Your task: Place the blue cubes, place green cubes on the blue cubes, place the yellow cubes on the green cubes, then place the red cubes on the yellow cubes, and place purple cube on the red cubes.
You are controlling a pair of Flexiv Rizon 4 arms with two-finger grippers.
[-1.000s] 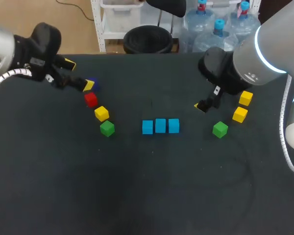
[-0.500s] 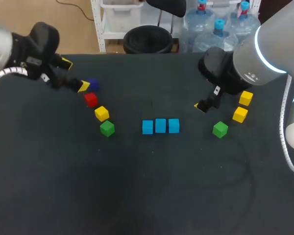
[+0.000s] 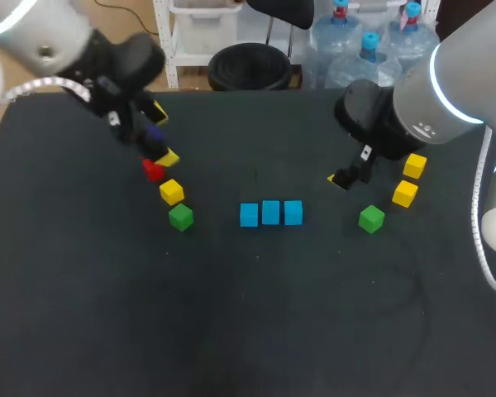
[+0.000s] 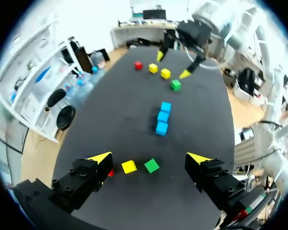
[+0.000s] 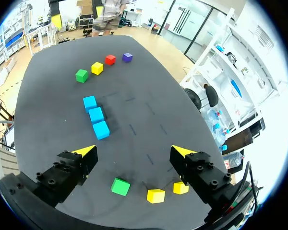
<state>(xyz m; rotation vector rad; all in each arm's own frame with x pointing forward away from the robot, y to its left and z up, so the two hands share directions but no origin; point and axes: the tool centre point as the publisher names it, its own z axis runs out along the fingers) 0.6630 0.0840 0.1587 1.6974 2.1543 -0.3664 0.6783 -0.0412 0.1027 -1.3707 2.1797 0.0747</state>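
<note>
Three blue cubes lie in a row at mid-table. Left of them run a green cube, a yellow cube, a red cube and a purple cube. My left gripper hangs open over the purple cube; in its wrist view the gripper has the yellow cube and green cube under its spread fingers. My right gripper is open, right of the row, near a green cube and two yellow cubes. From its wrist the gripper faces the blue row.
A second red cube shows beyond my right gripper in the left wrist view; my right arm hides it in the head view. The dark tabletop reaches to the near edge.
My left arm has swung right from the table's left side, and its gripper now hangs over the purple and red cubes. The right arm and all cubes have stayed put.
</note>
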